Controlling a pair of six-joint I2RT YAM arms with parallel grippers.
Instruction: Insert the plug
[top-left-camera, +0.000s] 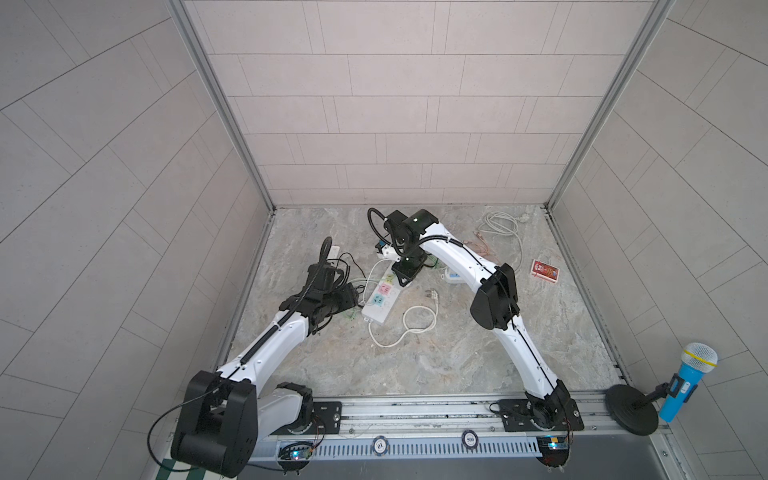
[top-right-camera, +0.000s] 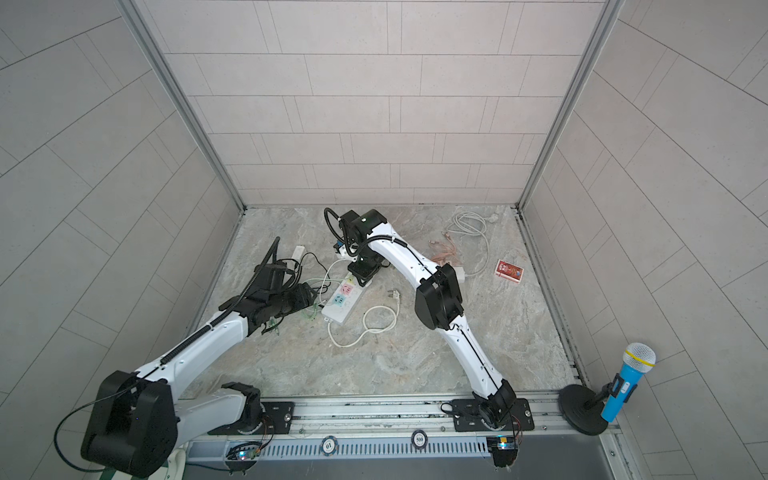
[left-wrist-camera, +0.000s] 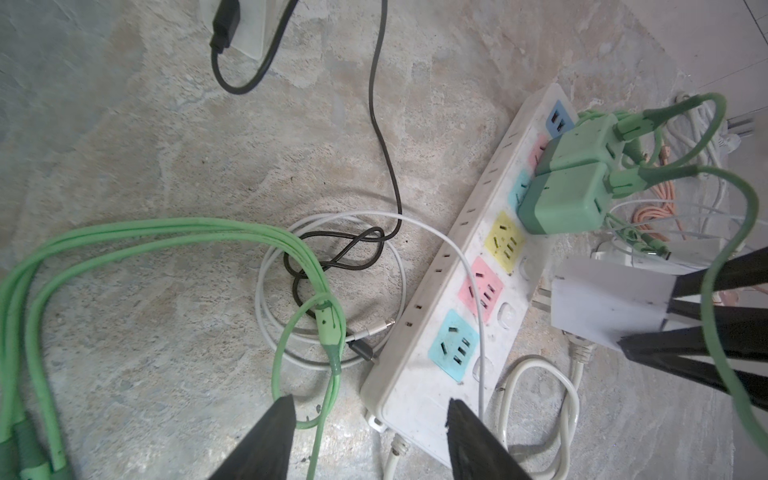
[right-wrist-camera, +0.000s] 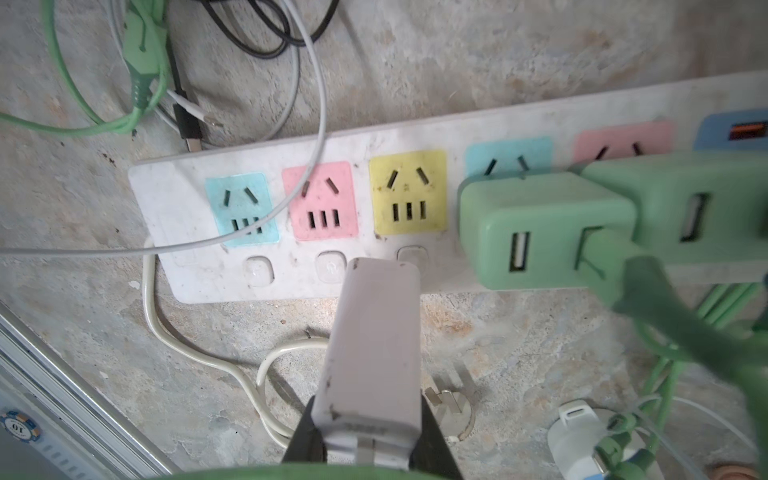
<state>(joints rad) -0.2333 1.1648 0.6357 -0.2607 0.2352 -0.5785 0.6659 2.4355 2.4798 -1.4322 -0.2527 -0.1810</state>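
The left fingers (top-left-camera: 351, 296) hang half open just beside the cord end of the white power strip (top-left-camera: 374, 316) on the bench (top-left-camera: 457, 353). They hold nothing. Three coloured holes (right-wrist-camera: 320, 199) on the strip are free, and two green chargers (right-wrist-camera: 540, 232) fill the next ones. The right fingers (top-left-camera: 403, 279) are squeezed tight on the white plug (right-wrist-camera: 374, 340). The plug is just beside the strip's long edge, not in any hole. I think the grabbing is done. Lining up the pins and pushing in is left.
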